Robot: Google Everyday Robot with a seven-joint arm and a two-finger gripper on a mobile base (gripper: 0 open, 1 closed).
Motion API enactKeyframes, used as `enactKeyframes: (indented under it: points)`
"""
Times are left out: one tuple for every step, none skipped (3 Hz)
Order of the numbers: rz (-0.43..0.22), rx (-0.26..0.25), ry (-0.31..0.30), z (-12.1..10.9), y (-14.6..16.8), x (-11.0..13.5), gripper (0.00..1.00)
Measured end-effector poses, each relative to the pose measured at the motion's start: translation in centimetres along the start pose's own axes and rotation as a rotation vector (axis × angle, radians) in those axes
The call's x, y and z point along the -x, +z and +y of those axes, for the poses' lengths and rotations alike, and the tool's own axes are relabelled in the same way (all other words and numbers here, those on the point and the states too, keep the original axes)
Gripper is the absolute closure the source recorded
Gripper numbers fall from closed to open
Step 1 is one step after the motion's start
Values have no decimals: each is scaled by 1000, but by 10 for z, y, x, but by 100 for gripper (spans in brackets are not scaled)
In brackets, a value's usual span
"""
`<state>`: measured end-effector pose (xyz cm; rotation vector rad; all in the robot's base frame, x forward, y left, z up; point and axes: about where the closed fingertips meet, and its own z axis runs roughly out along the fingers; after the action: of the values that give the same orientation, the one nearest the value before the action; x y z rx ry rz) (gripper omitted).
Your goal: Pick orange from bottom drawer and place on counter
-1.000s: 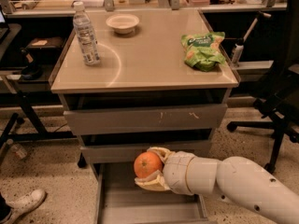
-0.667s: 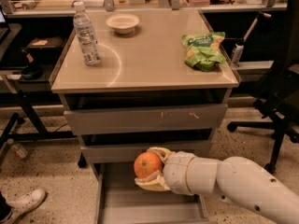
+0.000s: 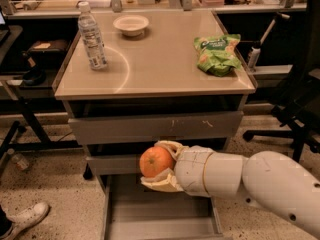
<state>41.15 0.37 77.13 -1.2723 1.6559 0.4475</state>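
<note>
The orange (image 3: 155, 161) is round and smooth, held between the two pale fingers of my gripper (image 3: 161, 165). The gripper is shut on it and holds it in the air above the open bottom drawer (image 3: 160, 211), in front of the middle drawer's front. My white arm (image 3: 250, 179) reaches in from the lower right. The drawer's plain grey floor shows below the fruit. The counter (image 3: 160, 64) is the glossy beige top of the cabinet, well above the gripper.
On the counter stand a clear water bottle (image 3: 92, 36) at the left, a white bowl (image 3: 131, 25) at the back and a green snack bag (image 3: 218, 54) at the right. An office chair (image 3: 300, 99) stands to the right. A white shoe (image 3: 25, 218) is at the lower left.
</note>
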Motion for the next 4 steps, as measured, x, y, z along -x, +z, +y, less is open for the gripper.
enactKeyframes:
  points:
    - [-10, -9, -41, -24, -9, 35, 100]
    - [-9, -24, -70, -67, -7, 68, 100]
    - [-30, -11, -87, -108, 10, 97, 100]
    - [-53, 15, -114, -104, 25, 117, 100]
